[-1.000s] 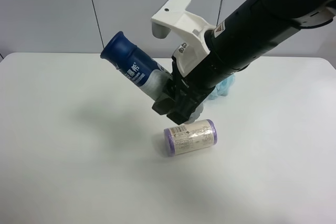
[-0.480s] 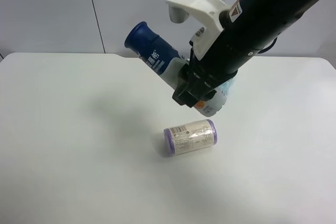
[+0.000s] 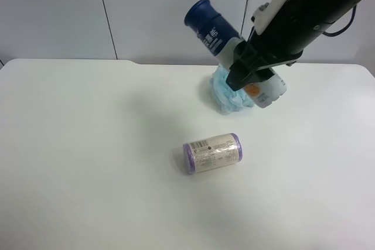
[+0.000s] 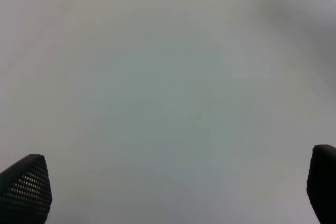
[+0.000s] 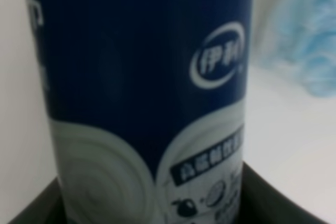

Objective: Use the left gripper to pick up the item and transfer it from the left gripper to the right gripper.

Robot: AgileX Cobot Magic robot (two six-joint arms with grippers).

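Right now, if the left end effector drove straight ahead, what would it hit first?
Only the bare table, as far as its wrist view shows; the left end effector is open and empty.

Blue-white bottle (image 3: 218, 37) (navy cap (image 3: 198, 15)).

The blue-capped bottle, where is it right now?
In the exterior high view the bottle hangs tilted in the air at upper right, clamped in the right gripper, with the light blue mesh pouf below it.

Bright, even light, bottle (image 5: 147, 87) likely defocused
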